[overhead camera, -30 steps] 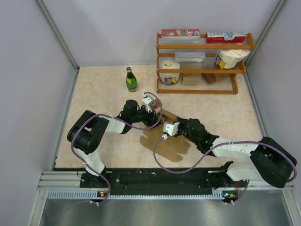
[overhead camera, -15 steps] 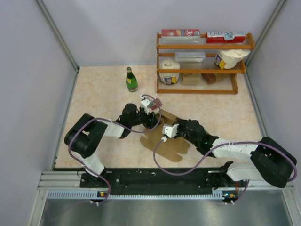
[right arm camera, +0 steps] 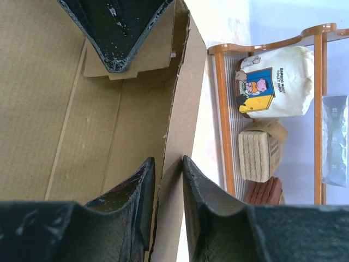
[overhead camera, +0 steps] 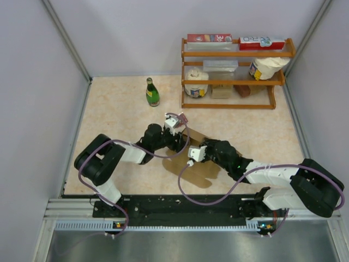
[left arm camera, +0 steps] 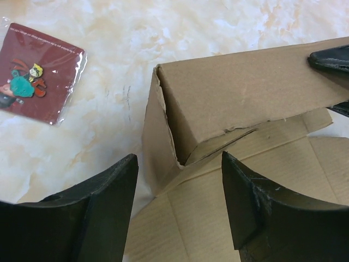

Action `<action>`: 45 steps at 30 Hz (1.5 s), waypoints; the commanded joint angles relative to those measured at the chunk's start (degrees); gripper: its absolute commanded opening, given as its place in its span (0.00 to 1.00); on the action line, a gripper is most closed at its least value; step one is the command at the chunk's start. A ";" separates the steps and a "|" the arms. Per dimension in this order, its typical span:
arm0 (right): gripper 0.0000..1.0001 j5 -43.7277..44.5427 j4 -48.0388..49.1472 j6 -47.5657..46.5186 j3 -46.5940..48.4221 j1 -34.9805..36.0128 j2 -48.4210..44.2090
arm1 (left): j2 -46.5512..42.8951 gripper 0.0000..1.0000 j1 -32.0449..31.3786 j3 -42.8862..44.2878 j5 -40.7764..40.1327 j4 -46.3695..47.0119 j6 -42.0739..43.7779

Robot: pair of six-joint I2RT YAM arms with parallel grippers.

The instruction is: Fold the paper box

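Left end effector point(left arm camera: 179, 158) shifted, parted over paper box point(left arm camera: 245, 93), right end effector point(right arm camera: 168, 161) ajar astride wall point(right arm camera: 188, 93) (card point(left arm camera: 38, 71) nearby)

Brown paper box point(right arm camera: 65, 109) wall between slightly parted tool point(right arm camera: 168, 161) jaws, wooden shelf point(right arm camera: 221, 109) beyond

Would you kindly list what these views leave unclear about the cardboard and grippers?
Top view: the left arm and right arm cover the middle of the paper box, hiding folds.
Right wrist view: the right gripper straddles a raised wall; pad contact is unclear.
Left wrist view: the frame's right edge cuts off the box beyond the open left gripper.
Top view: lettering on the shelf goods is too small.
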 commanded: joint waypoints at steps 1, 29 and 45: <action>0.27 -1.78 0.53 1.90 -0.45 0.94 -0.80 | -2.88 0.67 -0.87 -1.08 -4.83 2.64 0.84; 0.34 -4.33 0.01 4.19 -0.53 0.85 -1.94 | 0.19 0.63 -4.91 -2.40 -15.65 11.42 0.84; 0.35 -5.39 1.23 6.04 -0.01 0.94 -0.71 | 2.13 0.59 -9.75 -2.93 -29.36 13.97 5.94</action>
